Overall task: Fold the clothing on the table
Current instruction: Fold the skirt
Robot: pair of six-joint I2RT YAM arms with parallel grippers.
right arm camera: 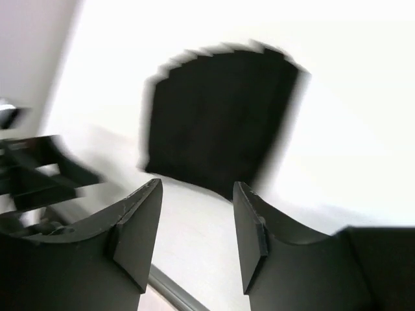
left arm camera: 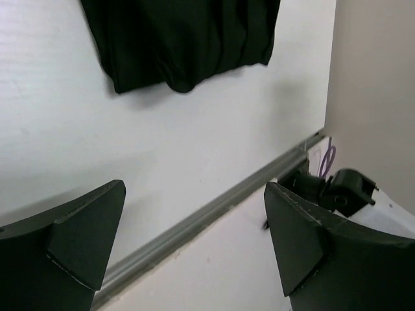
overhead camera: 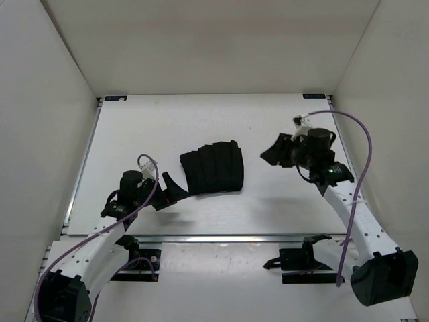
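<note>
Clothing lies bunched at frame centre; both claws empty.
Clothing [overhead camera: 213, 169] on table [overhead camera: 167, 121], pleats running up-frame. Left gripper [overhead camera: 169, 189], jaws wide, sits just beside its lower-left corner and is the nearer arm. Right gripper [overhead camera: 275, 153], jaws part-open, stands apart at centre right. No containers seen.

left wrist: clothing [left arm camera: 181, 39] cut off by top edge | right wrist: clothing outline blurred
</note>
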